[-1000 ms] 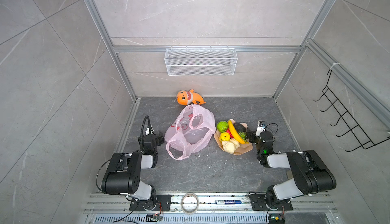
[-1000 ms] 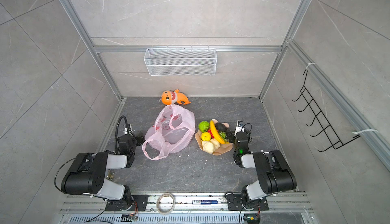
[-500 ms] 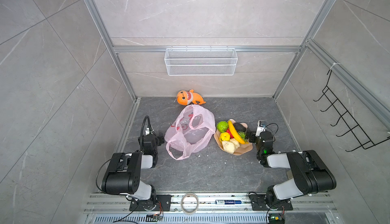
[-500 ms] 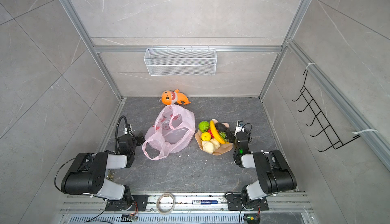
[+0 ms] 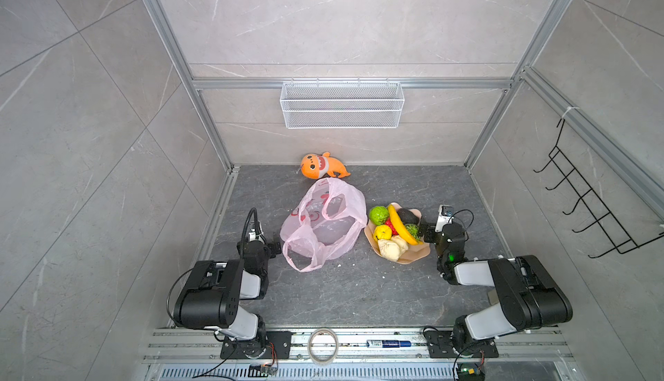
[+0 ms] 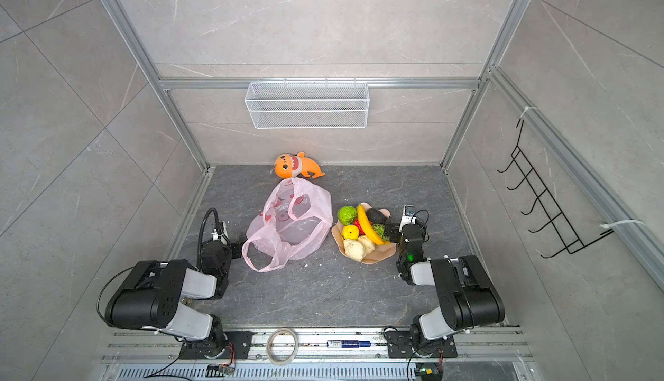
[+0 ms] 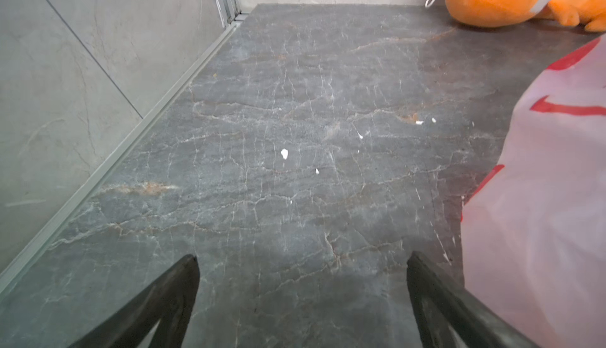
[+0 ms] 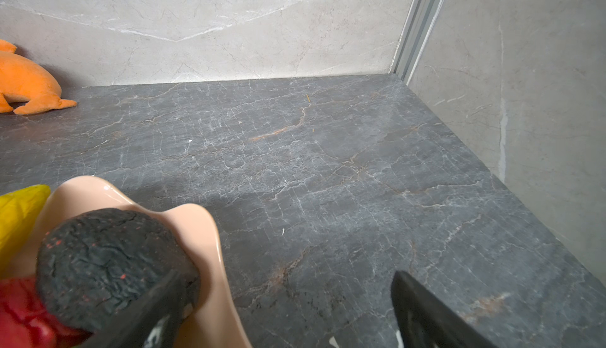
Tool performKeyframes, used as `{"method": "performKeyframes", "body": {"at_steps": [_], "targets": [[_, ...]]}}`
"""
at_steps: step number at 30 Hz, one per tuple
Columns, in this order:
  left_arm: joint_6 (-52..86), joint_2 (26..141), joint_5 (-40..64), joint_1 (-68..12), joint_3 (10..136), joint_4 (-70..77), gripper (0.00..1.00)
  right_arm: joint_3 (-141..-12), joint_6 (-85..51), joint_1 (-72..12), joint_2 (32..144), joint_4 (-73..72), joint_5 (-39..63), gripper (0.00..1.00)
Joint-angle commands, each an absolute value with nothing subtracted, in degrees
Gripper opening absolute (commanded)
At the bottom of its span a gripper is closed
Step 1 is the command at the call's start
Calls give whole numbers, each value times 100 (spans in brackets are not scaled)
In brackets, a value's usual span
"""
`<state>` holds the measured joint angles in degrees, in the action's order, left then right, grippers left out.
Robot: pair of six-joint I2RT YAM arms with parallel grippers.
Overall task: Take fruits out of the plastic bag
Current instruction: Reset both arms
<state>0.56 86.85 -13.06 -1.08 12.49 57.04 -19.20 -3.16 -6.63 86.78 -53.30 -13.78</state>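
Risk of knocking avocado off plate: right fingers just beside it, spread wide, empty; left fingers equally wide, empty.

Even, bright, diffuse overhead light; soft shadows are cast on the floor beside the plate, whose rim is marked by glare. Walls are splayed by wide-angle perspective in both top views
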Motion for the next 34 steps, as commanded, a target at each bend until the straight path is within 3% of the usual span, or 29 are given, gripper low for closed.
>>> {"method": "performKeyframes", "body": {"at_steps": [1,34], "targets": [[-25,8655,-997,16,1976,5162,100,-1951,-242,-694,8657,-5199,-1463,99],[44,8604,-1011,58,2004,4997,100,-1950,-249,-689,8657,-5186,-1452,99]]}}
